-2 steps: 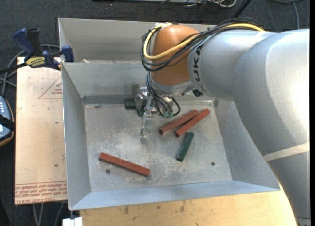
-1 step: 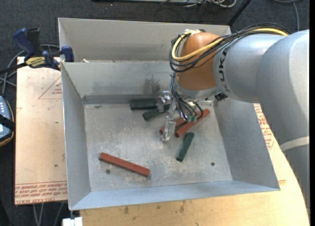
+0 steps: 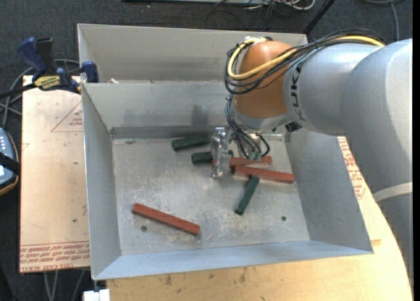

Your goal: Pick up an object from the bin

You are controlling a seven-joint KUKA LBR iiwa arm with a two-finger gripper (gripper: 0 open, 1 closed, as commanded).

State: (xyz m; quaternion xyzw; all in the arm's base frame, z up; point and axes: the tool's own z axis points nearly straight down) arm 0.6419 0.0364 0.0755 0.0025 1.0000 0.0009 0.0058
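My gripper (image 3: pixel 218 167) hangs low over the middle of the bin floor, under the orange wrist cover. A short dark green block (image 3: pixel 201 158) lies right against its left side. A longer dark green block (image 3: pixel 189 141) rests a little farther back and to the left. Just right of the gripper lie two red sticks, one long (image 3: pixel 266 174) and one partly hidden behind it (image 3: pixel 254 160). A dark green stick (image 3: pixel 247 196) points down and to the left from beneath the long red one.
Another red stick (image 3: pixel 165 219) lies alone near the bin's front left. The arm comes in from the right and covers the bin's right back corner. Sloping walls close the floor in on all sides.
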